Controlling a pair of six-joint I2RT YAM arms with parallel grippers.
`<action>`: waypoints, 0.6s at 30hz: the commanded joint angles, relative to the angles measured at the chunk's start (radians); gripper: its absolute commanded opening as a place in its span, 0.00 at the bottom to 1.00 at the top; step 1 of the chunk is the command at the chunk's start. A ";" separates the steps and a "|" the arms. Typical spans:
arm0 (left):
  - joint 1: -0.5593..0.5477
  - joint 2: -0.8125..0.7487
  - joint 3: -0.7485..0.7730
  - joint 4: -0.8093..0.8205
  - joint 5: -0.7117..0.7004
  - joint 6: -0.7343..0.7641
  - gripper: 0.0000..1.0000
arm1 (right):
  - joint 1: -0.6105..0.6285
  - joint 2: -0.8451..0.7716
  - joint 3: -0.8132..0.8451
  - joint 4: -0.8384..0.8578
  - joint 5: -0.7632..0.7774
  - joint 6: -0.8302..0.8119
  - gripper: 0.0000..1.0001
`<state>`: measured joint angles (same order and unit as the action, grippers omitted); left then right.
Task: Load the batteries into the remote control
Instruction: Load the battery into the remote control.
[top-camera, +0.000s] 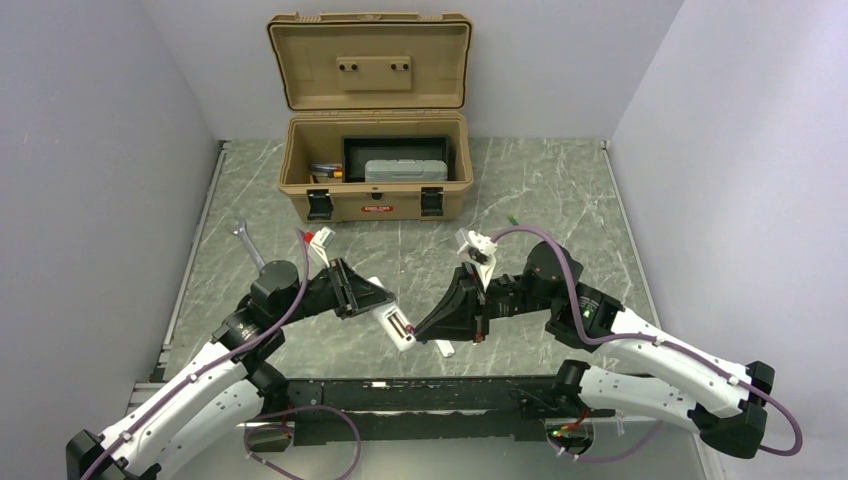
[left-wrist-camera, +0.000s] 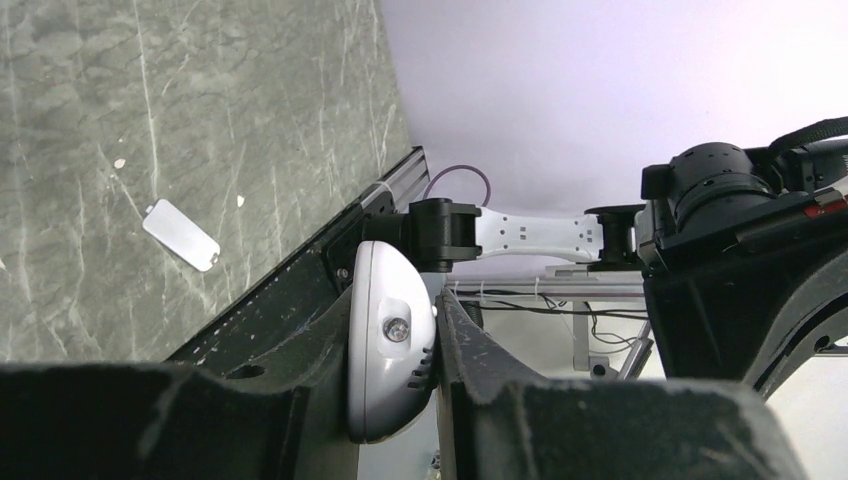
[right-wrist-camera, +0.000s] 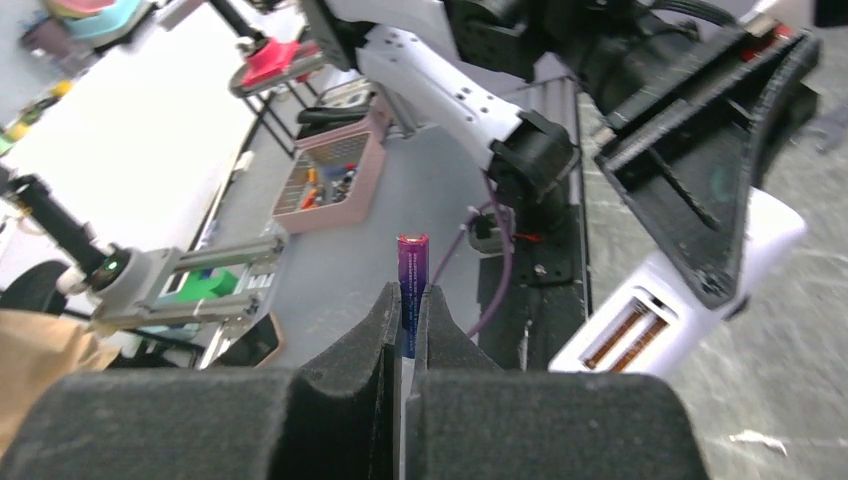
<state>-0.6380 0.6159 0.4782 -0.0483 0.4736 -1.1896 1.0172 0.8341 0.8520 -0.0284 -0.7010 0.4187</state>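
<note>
Open tan toolbox (top-camera: 375, 195) at back of marbled table (top-camera: 560, 200), silver wrench (top-camera: 245, 240) left, 1 white tab (left-wrist-camera: 180, 235) near front

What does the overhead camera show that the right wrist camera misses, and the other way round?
Only the overhead view shows the open tan toolbox, the silver wrench and a tiny green battery lying on the table. Only the right wrist view clearly shows the purple battery, pinched upright in the right gripper; from above that gripper hides all but its end. Both show the white remote control, its battery bay open, clamped in the left gripper.
</note>
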 joint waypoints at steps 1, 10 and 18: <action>0.005 -0.017 0.023 0.106 0.018 0.003 0.00 | 0.006 0.010 -0.030 0.212 -0.156 0.066 0.00; 0.005 -0.010 0.019 0.113 0.031 0.003 0.00 | 0.018 0.009 -0.071 0.240 -0.095 0.032 0.00; 0.004 -0.020 0.012 0.101 0.023 0.010 0.00 | 0.019 -0.053 -0.134 0.277 -0.104 -0.078 0.00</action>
<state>-0.6380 0.6109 0.4782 0.0032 0.4831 -1.1900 1.0313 0.8253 0.7589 0.1528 -0.7895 0.4221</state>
